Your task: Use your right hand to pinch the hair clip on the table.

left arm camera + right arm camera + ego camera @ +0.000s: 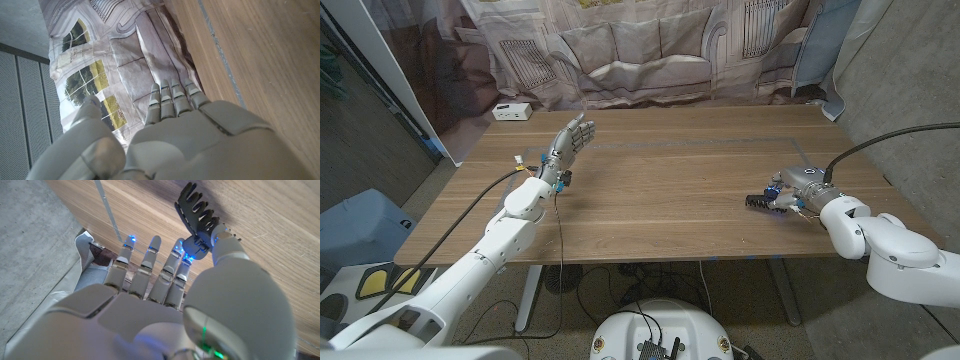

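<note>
White arms (880,240), grey segmented fingers (150,267)

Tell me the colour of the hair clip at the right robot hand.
Black. The hair clip shows best in the right wrist view, its toothed jaws dark against the wood.

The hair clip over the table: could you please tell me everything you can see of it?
The hair clip is a black claw clip that looks like plastic, with two rows of curved teeth. It is held over the wooden table towards its right side. The right hand pinches its handle end between thumb and a finger, teeth pointing away from the hand.
</note>
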{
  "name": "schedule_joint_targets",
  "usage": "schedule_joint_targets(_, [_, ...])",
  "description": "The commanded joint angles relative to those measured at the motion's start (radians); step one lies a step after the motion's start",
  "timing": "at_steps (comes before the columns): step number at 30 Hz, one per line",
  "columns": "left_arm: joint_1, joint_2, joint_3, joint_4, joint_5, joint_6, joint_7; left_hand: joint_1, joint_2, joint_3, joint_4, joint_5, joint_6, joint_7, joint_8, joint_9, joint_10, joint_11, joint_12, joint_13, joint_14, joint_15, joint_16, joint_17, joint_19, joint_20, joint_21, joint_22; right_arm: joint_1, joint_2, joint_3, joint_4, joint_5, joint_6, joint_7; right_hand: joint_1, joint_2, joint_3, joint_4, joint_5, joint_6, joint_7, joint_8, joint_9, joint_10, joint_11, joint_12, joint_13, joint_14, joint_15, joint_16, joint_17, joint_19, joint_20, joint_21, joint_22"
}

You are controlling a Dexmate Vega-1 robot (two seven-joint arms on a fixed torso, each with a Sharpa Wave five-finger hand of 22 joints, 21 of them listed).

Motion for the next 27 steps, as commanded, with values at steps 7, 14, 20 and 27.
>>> schedule_joint_targets(7, [-0.002,-0.002,0.003,-0.002,0.002,0.003,0.003,0.0,0.006,0.001,-0.004,-0.001,0.007,0.006,-0.002,0.002,0.008,0.001,-0.004,0.005,-0.003,0.0,-0.001,0.004,-0.006,-0.002,-0.001,0.002,0.007,-0.01,0.01,0.009,0.008,0.027,-0.005,0.029,0.041,0.002,0.0,0.001,0.187,-0.058,0.021,0.003,0.077,-0.017,0.017,0.002,0.037,-0.062,0.001,0.005,0.022,0.002,-0.005,0.001])
schedule_joint_targets(14, [-0.005,0.0,0.005,-0.006,0.007,0.01,0.007,0.0,0.006,0.002,-0.005,-0.001,0.007,0.005,-0.002,0.002,0.008,0.004,-0.004,0.005,-0.003,0.0,-0.001,0.004,-0.007,-0.001,0.0,0.002,0.009,-0.005,0.013,0.021,0.011,0.049,-0.012,0.036,0.05,0.001,0.0,-0.001,0.204,-0.059,0.024,0.003,0.094,-0.018,0.017,0.002,0.044,-0.059,-0.004,0.007,0.027,0.002,-0.006,0.001])
schedule_joint_targets(20, [-0.003,-0.003,0.003,-0.004,0.004,0.011,0.013,0.0,0.007,0.002,-0.005,-0.001,0.006,0.005,-0.003,0.002,0.007,0.006,-0.005,0.005,-0.003,0.0,0.0,0.004,-0.008,0.0,0.0,0.002,0.004,0.001,0.02,0.027,0.012,0.05,-0.028,0.037,0.053,-0.001,0.002,-0.002,0.214,-0.059,0.025,0.002,0.104,-0.017,0.015,0.002,0.051,-0.057,-0.01,0.006,0.03,0.003,-0.007,0.001])
schedule_joint_targets(27, [-0.005,-0.004,0.0,-0.002,0.007,0.005,0.017,-0.001,0.007,0.002,-0.005,-0.001,0.007,0.005,-0.003,0.002,0.008,0.002,-0.005,0.005,-0.003,0.0,0.0,0.004,-0.009,0.001,0.0,0.002,-0.008,0.004,0.033,0.026,0.016,0.049,-0.052,0.046,0.064,-0.007,0.002,-0.002,0.25,-0.056,0.031,-0.001,0.164,-0.015,0.024,-0.001,0.122,-0.123,0.004,0.01,0.066,-0.004,0.0,0.0])
